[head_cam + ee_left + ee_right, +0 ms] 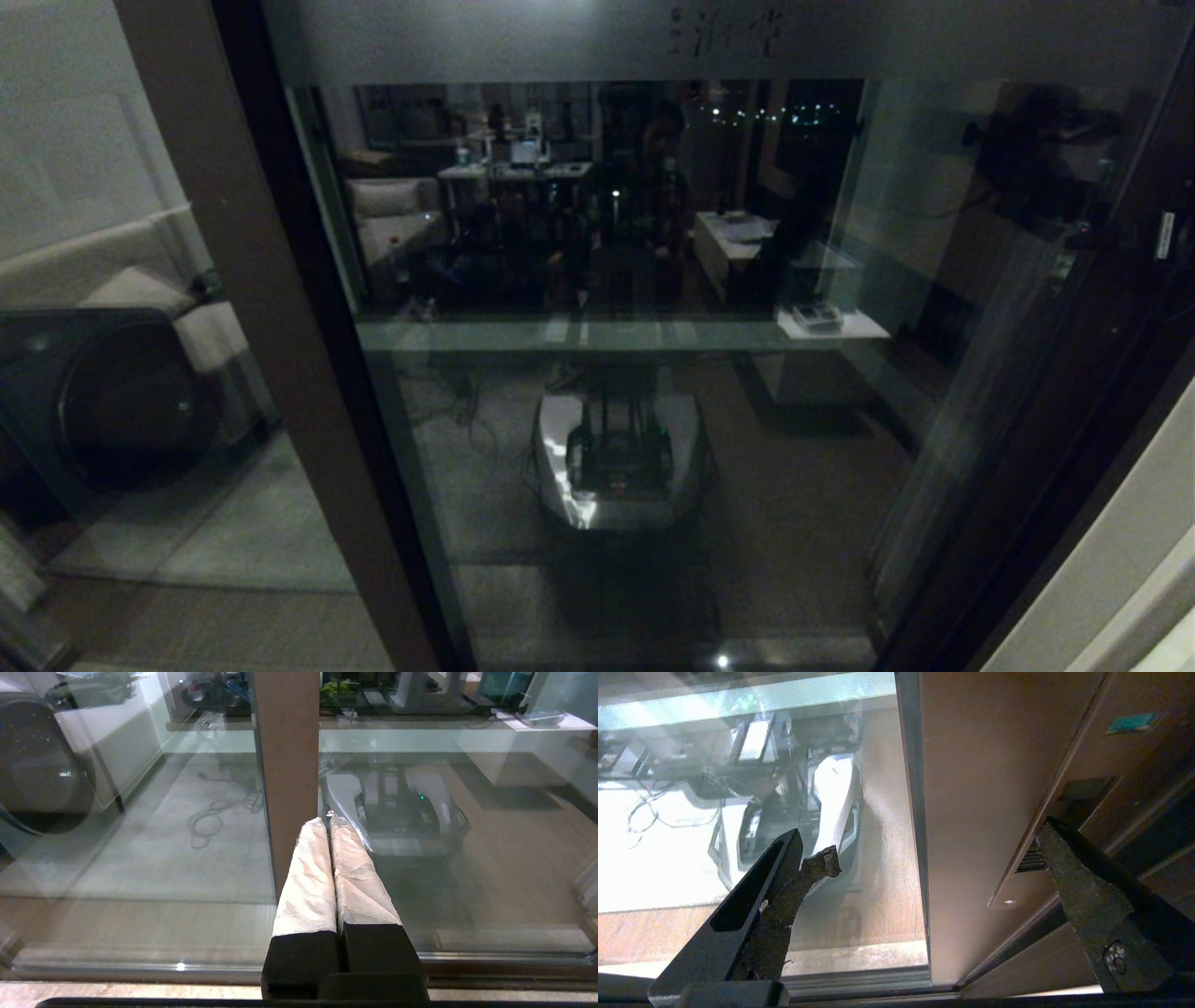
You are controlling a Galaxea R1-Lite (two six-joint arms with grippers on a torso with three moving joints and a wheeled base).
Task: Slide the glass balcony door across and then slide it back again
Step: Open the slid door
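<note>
The glass balcony door (616, 308) fills the head view in front of me, a tall dark-framed pane with a frosted band (523, 42) across its top and a pale strip lower down. Its glass mirrors a lit room and my own base (618, 457) on the floor. A plain brown post (271, 336) rises to my left of the pane, and beyond it a round dark drum window (126, 406) shows through the neighbouring glass. The door's darker stile (1102, 373) runs down the right side of the view, beside a pale wall (1111, 569).

My left gripper (328, 820) sits low near the floor track, its two cloth-wrapped fingers (308, 882) pressed together with nothing between them, tips pointing at the foot of the brown post (287, 765). I cannot tell whether the tips touch it.

My right gripper (938, 844) is spread wide at the door's brown stile (985, 788). One worn finger (784, 896) lies over the glass side; the other finger (1087, 891) is on the far side of the stile, its tip at the narrow recessed handle slot (1029, 861), where a small screw (1008, 902) shows below. The stile stands between the two fingers, gripped by neither.

Neither arm shows in the head view.
</note>
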